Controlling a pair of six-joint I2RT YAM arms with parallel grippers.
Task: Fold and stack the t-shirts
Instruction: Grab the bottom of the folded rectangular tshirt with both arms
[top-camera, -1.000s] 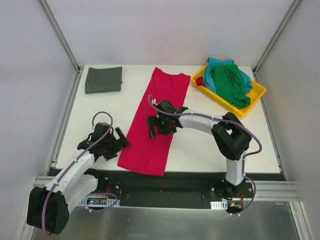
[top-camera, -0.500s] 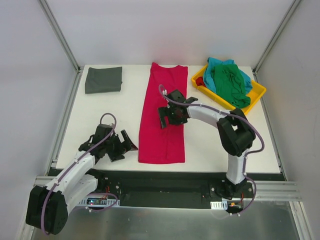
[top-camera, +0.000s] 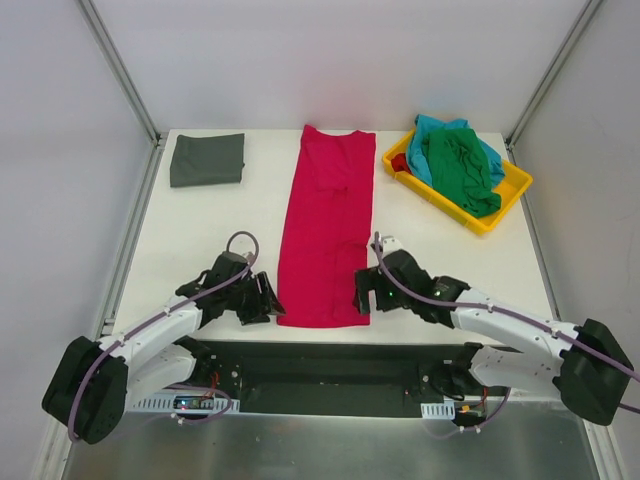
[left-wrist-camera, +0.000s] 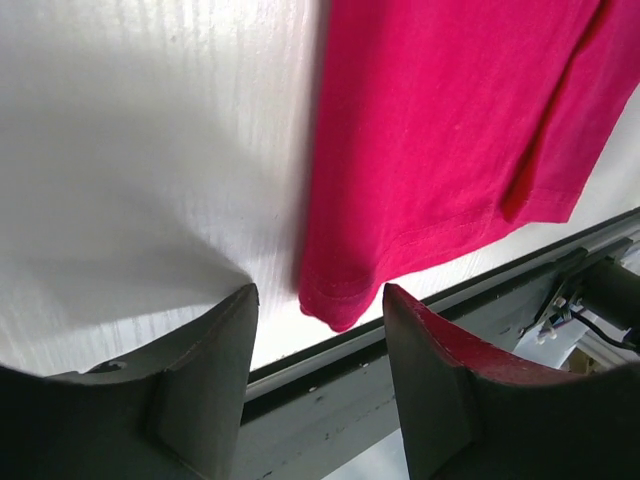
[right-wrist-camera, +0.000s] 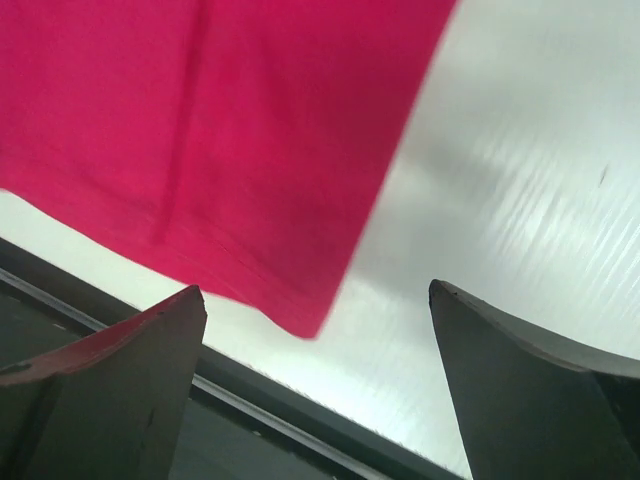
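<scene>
The crimson red t-shirt (top-camera: 327, 225) lies flat as a long strip down the table's middle, folded lengthwise. My left gripper (top-camera: 272, 303) is closing beside the strip's near left corner (left-wrist-camera: 335, 305), which sits between its fingers. My right gripper (top-camera: 362, 297) is open at the near right corner (right-wrist-camera: 300, 320). A folded dark grey t-shirt (top-camera: 207, 159) lies at the far left. The green t-shirt (top-camera: 460, 170) and the teal t-shirt (top-camera: 435, 128) are heaped in the tray.
The shallow yellow tray (top-camera: 515, 185) stands at the far right with a bit of red cloth (top-camera: 400, 161) at its left end. The table's near edge and a metal rail (top-camera: 330, 350) run just below both grippers.
The red shirt was swung from slanted to straight and laid flat. My right gripper moved away from over its middle and came down to the near right corner. My left gripper moved right to the near left corner.
</scene>
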